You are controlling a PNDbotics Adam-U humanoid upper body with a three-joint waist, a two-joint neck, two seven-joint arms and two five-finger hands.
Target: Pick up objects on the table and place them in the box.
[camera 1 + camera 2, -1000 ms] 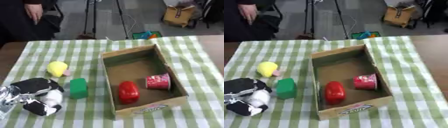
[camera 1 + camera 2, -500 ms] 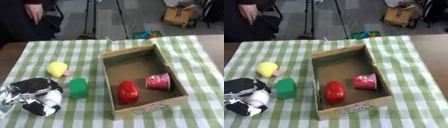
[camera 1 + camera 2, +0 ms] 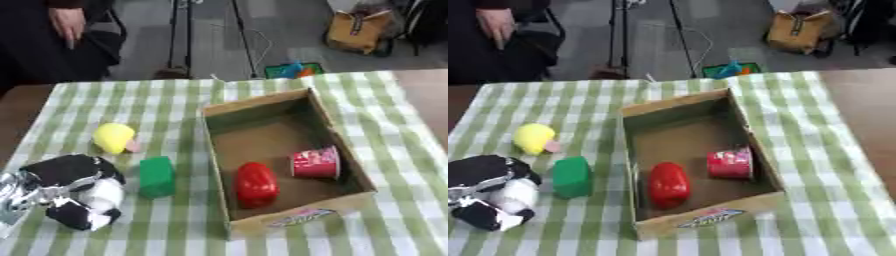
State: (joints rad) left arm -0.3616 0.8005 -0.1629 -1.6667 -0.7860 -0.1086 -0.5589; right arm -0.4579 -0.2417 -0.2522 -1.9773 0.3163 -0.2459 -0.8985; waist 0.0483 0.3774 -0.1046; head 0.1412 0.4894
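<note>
An open cardboard box (image 3: 350,150) stands right of centre on the green checked cloth. Inside it lie a red pepper-shaped thing (image 3: 255,184) and a red cup (image 3: 315,162) on its side. Left of the box sit a green block (image 3: 157,175) and a yellow round thing (image 3: 114,137) with a pink tip. At the lower left, a white ball is between my left hand's black fingers. My left hand (image 3: 19,200) shows as a silver part with black fingers around the ball. My right hand is in neither view.
The table (image 3: 22,107) shows brown past the cloth at both sides. Beyond the far edge are a tripod (image 3: 179,40), a tan bag (image 3: 359,30) on the floor and a person in dark clothes (image 3: 52,45) at the upper left.
</note>
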